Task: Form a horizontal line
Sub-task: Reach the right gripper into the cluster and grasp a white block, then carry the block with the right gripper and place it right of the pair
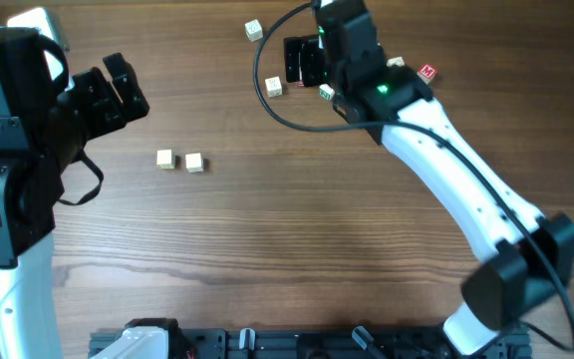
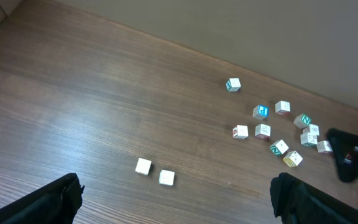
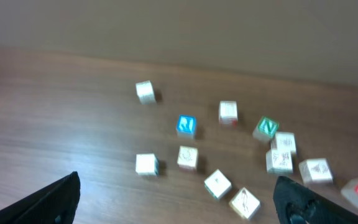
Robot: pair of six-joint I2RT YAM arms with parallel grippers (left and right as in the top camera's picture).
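Two plain cream cubes lie side by side left of the table's middle, in a short left-to-right row with a small gap between them. In the left wrist view the same pair sits just ahead of my left gripper. That gripper hovers open and empty, up and to the left of them. My right gripper hangs open and empty at the back over a scatter of lettered cubes. Between its fingertips I see only bare wood and loose cubes.
Several loose lettered cubes lie at the back right: a lone one, one left of the right gripper, a green one and a red one. The right arm slants across the right side.
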